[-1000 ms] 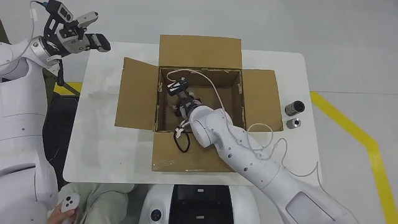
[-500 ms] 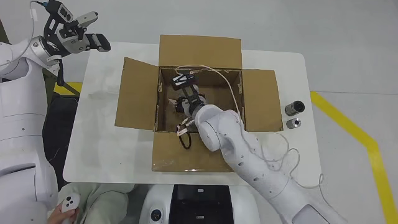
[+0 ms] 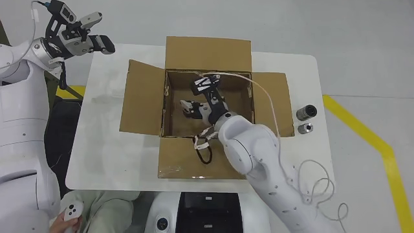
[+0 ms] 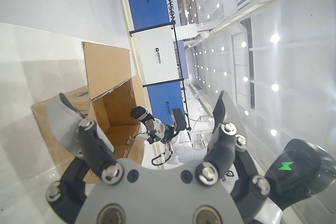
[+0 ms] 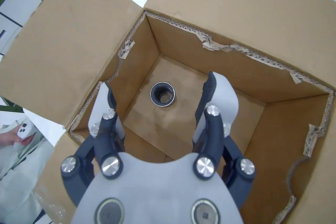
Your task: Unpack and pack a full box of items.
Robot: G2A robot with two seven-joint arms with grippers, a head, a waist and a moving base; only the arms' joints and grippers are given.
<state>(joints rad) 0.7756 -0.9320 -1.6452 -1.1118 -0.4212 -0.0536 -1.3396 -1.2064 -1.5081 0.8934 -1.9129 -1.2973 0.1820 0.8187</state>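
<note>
An open cardboard box (image 3: 146,100) stands mid-table with all its flaps folded out. On its floor near one corner a single black, metal-rimmed cylinder (image 5: 162,93) stands upright. My right gripper (image 3: 192,111) hangs over the box's opening, open (image 5: 158,82) with nothing between its fingers, the cylinder well below it. My left gripper (image 3: 98,41) is held in the air off the table's far left corner, open (image 4: 141,96) and empty, facing the box (image 4: 110,93) from a distance.
Two small metal cylinders (image 3: 306,112) (image 3: 304,127) sit on the white table (image 3: 103,142) right of the box's right flap. The right arm's white cable (image 3: 262,94) arcs over the box. Bare tabletop lies left of the box.
The right gripper has shifted to the right over the box's inside, and its cable has swung along. The left arm has not moved.
</note>
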